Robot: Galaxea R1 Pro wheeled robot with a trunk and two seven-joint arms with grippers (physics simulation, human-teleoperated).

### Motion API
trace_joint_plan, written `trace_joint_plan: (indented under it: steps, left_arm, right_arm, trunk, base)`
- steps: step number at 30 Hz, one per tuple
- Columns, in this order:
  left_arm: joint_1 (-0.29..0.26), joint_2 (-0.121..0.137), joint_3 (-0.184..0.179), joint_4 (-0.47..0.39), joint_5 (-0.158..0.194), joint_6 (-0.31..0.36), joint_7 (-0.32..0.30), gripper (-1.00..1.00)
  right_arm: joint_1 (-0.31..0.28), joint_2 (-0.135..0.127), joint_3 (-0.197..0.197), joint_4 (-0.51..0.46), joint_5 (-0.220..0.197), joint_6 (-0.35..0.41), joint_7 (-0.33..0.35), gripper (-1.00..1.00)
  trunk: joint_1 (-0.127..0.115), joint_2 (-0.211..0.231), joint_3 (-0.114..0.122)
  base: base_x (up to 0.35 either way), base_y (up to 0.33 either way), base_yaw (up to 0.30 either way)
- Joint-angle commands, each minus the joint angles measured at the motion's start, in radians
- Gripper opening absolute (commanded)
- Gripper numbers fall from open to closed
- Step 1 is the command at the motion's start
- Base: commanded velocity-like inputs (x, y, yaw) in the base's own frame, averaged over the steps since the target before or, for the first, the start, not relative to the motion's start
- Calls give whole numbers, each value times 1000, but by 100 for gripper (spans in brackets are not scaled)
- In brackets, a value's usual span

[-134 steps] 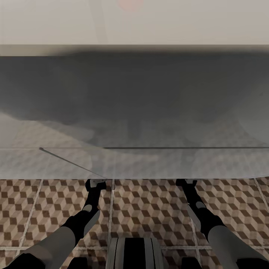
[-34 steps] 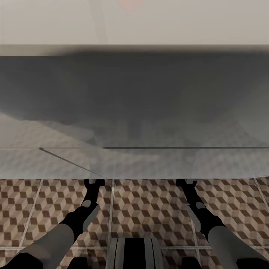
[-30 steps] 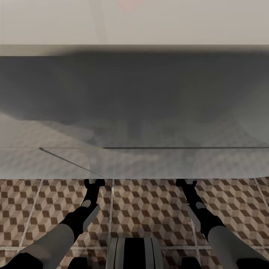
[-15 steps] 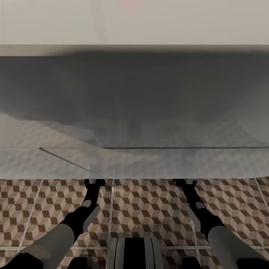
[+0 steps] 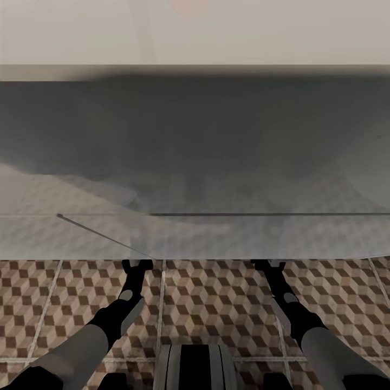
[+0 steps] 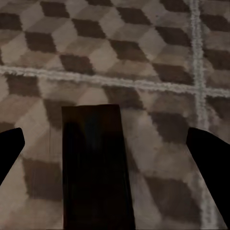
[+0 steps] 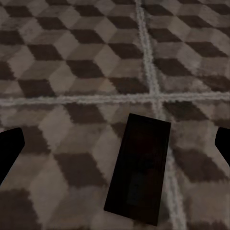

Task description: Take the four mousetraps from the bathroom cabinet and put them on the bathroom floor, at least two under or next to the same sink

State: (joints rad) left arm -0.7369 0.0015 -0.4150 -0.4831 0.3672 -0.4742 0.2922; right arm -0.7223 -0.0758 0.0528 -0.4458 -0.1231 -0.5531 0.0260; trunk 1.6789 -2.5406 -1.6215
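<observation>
Two mousetraps lie flat on the cube-patterned bathroom floor (image 5: 216, 303). They look like dark rectangular boards in shadow. One mousetrap (image 6: 96, 167) lies between the wide-apart fingers of my open left gripper (image 6: 110, 158). The other mousetrap (image 7: 139, 167) lies slightly skewed between the fingers of my open right gripper (image 7: 115, 148). Neither board touches a finger. In the head view my left gripper (image 5: 137, 265) and right gripper (image 5: 269, 264) reach under the front edge of a wide pale block (image 5: 195, 233). I take that block for the bathroom sink. The cabinet is out of view.
The pale block spans the whole width ahead, against a beige wall (image 5: 216, 32), and the floor pattern is faintly reflected in it. My own base (image 5: 195, 368) sits between the arms. Pale grout lines (image 7: 148, 62) cross the tiles near both boards.
The left wrist has turned a little since the earliest frame, and the right gripper has edged slightly left. Nothing else has moved.
</observation>
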Motion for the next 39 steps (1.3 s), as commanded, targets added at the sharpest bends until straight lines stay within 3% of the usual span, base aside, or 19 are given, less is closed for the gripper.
trace_joint_plan:
  steps: [1,30,39]
  left_arm:
    - [-1,1,-8,1,5,-4,9,100]
    - [-1,-2,-7,0,3,-4,7,100]
    - [-1,2,-7,0,3,-4,8,100]
  right_arm:
    - [0,-1,5,1,-11,-4,3,100]
    - [-1,-1,6,1,-12,-2,3,100]
    - [0,-1,7,1,-12,-2,3,100]
  trunk:
    - [0,0,0]
    - [0,0,0]
    - [0,0,0]
  base:
    - [0,0,0]
    - [-3,0,0]
    - [-239,0,0]
